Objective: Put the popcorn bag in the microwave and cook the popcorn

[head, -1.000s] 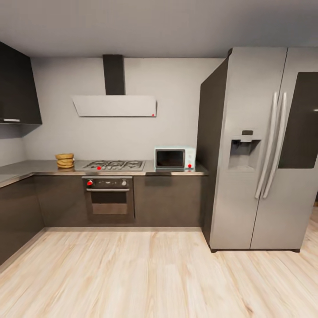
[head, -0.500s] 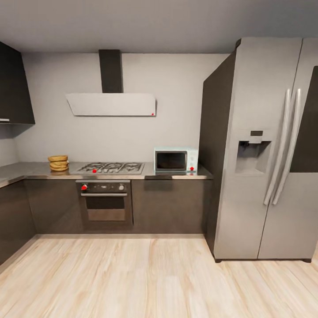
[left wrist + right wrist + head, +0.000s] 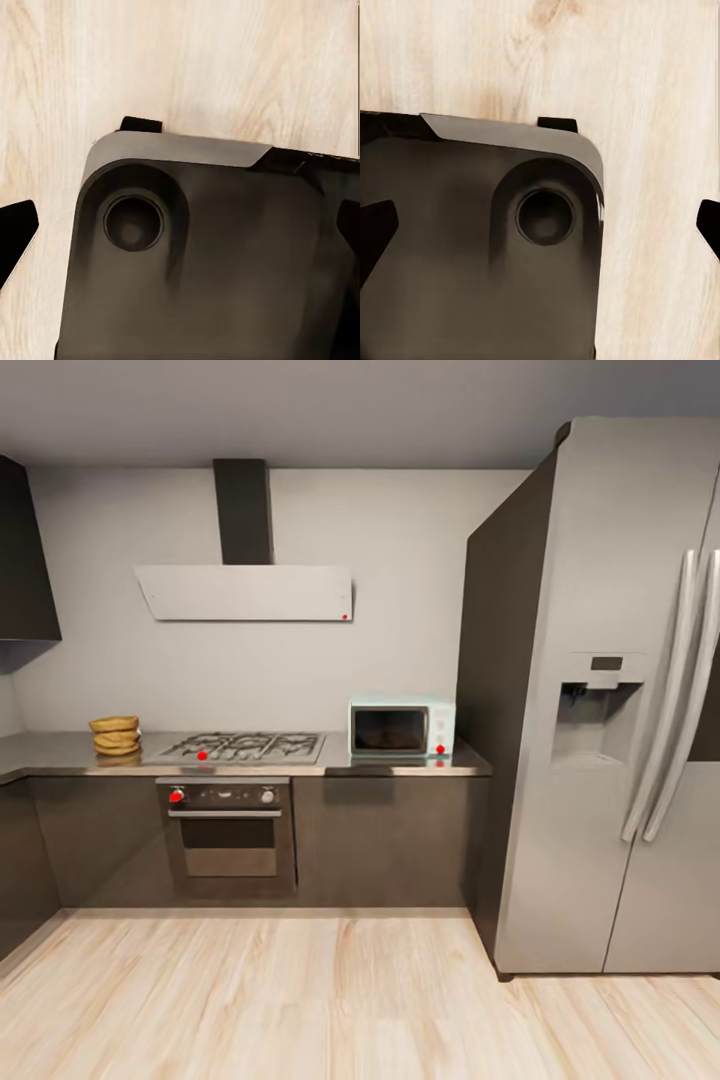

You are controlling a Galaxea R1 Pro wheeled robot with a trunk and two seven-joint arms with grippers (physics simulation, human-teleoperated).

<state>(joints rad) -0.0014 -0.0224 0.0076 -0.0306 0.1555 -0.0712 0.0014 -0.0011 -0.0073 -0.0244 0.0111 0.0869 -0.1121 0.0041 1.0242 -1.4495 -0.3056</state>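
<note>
Jaws over floor, popcorn bag (image 3: 116,736) on countertop (image 3: 60,753)

Popcorn bag (image 3: 115,736): tan-brown w/ ring-like horiz. folds, on glossy grey desk (image 3: 60,753) over dark cabinet fronts. Microwave (image 3: 401,727): pale mint-blue, dark-framed glass door, white panel w/ red dot. Fridge (image 3: 620,700) silver-grey; floor (image 3: 300,1000) pale wood grain; robot base (image 3: 202,262) dark grey-black.
</note>
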